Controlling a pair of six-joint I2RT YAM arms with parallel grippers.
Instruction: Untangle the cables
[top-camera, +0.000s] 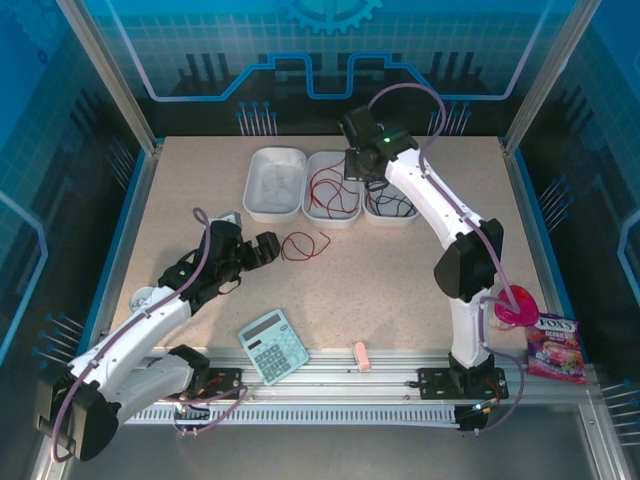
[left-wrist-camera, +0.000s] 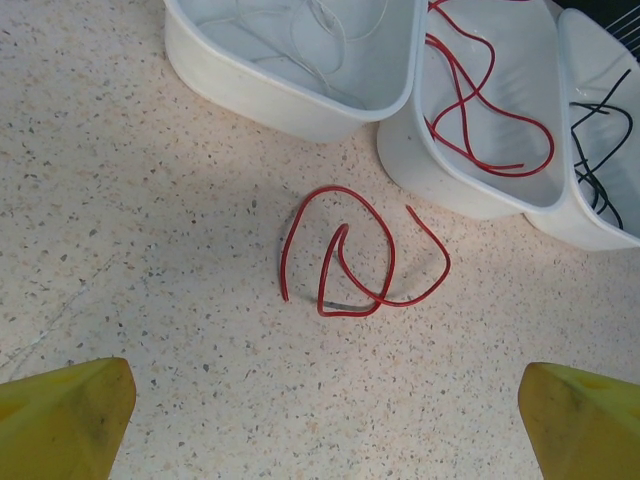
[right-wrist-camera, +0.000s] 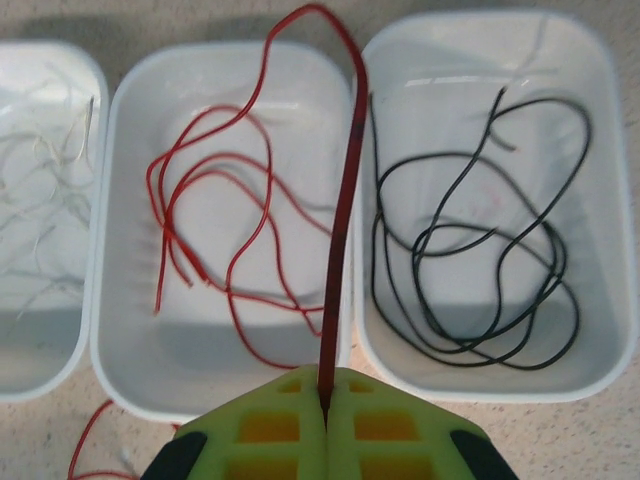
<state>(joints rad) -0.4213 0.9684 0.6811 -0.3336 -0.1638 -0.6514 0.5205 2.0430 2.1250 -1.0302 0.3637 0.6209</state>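
The table (left-wrist-camera: 120, 200) is speckled beige, the trays (right-wrist-camera: 200, 388) white, the calculator (top-camera: 272, 345) teal, with a red cable (right-wrist-camera: 341, 240) and a black cable (right-wrist-camera: 374, 220).

This looks like a robot lab. A speckled table (top-camera: 200, 190) sits in a metal frame (top-camera: 106, 70) with blue see-through walls (top-camera: 40, 150). At the bottom, two robot arms (top-camera: 440, 210) are bolted to a metal rail (top-camera: 330, 375).

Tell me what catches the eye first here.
The right hand, shut, holds a red cable stretched above three white trays at the far side of the table, each tray sorted to one wire colour. A loose red cable lies curled before the trays, in front of the open left hand.
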